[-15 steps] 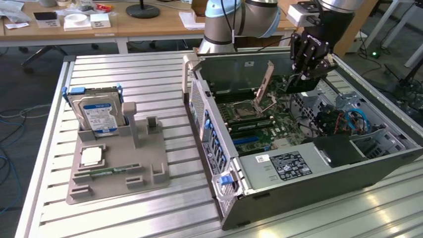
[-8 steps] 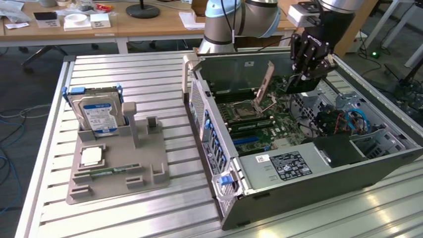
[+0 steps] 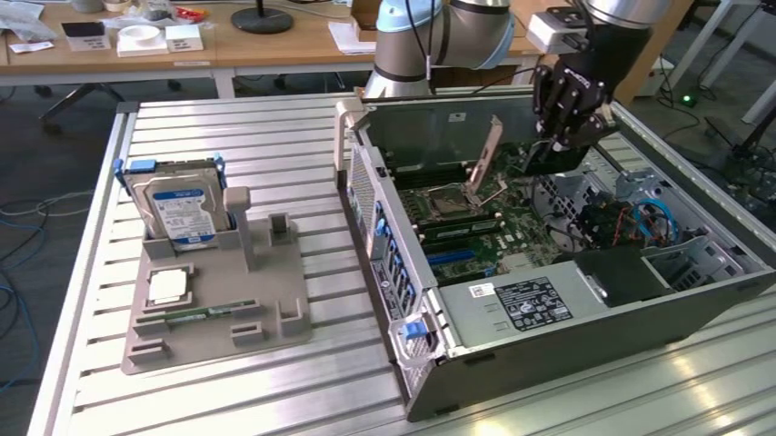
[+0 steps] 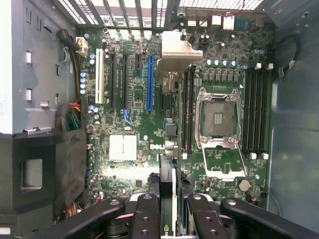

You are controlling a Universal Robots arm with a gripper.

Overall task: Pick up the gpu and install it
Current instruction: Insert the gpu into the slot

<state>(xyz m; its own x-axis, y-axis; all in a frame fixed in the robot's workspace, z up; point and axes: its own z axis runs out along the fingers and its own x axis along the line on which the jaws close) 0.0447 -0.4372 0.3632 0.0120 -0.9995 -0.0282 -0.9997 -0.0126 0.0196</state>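
The open computer case (image 3: 570,354), a dark grey metal box lying on its side, takes the three o'clock half of the exterior view. Inside it lies the green motherboard (image 3: 479,232). The board carries a square processor socket (image 4: 218,117) in a bright metal frame, black memory slots (image 4: 254,112), one long blue slot (image 4: 149,82) and one white slot (image 4: 98,74). A flat metal cover with a black label (image 3: 532,304) sits at about five o'clock from the board, and blue and red cables (image 3: 642,222) curl at three o'clock from it. The gpu (image 3: 488,156) is inside the case, standing on its edge over the far part of the board, at about one o'clock from the socket. It is thin and flat, black on the side that shows. The black fingers (image 3: 561,136) pinch it at one end. In the wrist view the gpu (image 4: 167,172) is seen edge-on between the fingers (image 4: 147,214), with a silver bracket at its far end. It runs parallel to the blue slot, but I cannot tell if it touches the board. At nine o'clock from the case, a matte grey plastic holder (image 3: 243,300) rests on the ribbed aluminium table (image 3: 218,136). In it a silver hard drive (image 3: 182,213) with a blue label stands upright at the twelve o'clock end. A square silver chip (image 3: 167,286) lies flat in a recess, and a narrow green memory stick (image 3: 200,315) lies at five o'clock from the chip.
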